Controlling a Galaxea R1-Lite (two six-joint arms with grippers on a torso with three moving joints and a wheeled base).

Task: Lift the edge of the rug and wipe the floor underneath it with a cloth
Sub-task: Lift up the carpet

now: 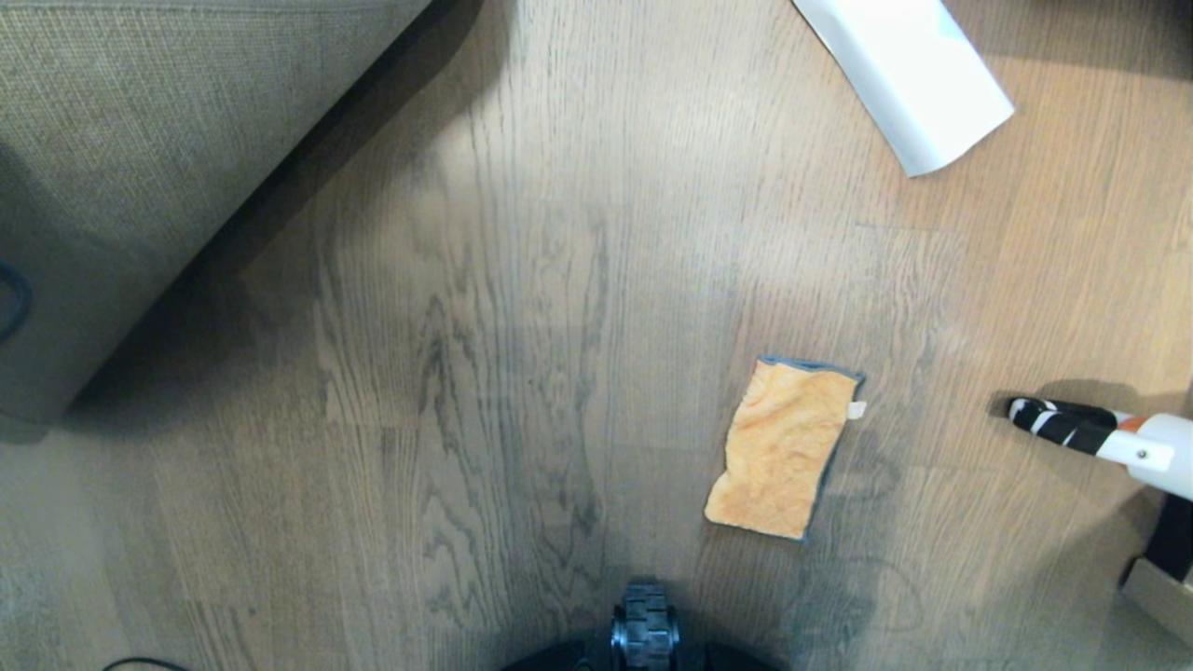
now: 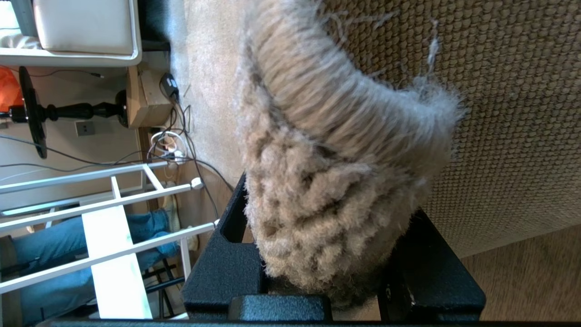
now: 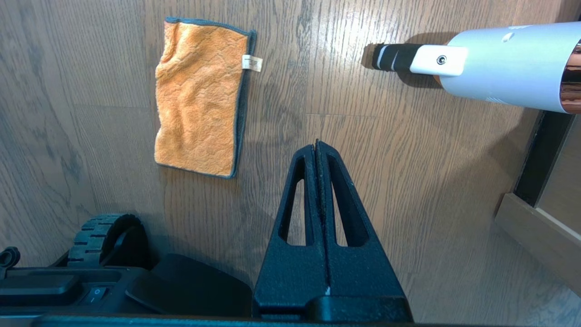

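The rug [image 1: 140, 140] is raised at the far left, its beige woven backing turned toward me above the wood-grain floor [image 1: 522, 354]. Out of the head view, my left gripper [image 2: 327, 254] is shut on the rug's edge. Fluffy grey pile [image 2: 327, 195] bulges between the black fingers [image 2: 227, 268], and the backing [image 2: 499, 113] shows beside them. The orange cloth [image 1: 783, 447] lies flat on the floor at the right, with its white tag on its right edge. My right gripper [image 3: 316, 145] hangs shut and empty over bare floor, beside the cloth [image 3: 199, 100] and apart from it.
A white rolled sheet of paper [image 1: 904, 75] lies at the far right. A white tube with a black striped tip [image 1: 1100, 438] lies on the floor at the right edge. My base wheel [image 1: 643, 634] is at the near edge. Cables, a white rack and a person's legs [image 2: 68, 240] show behind the rug.
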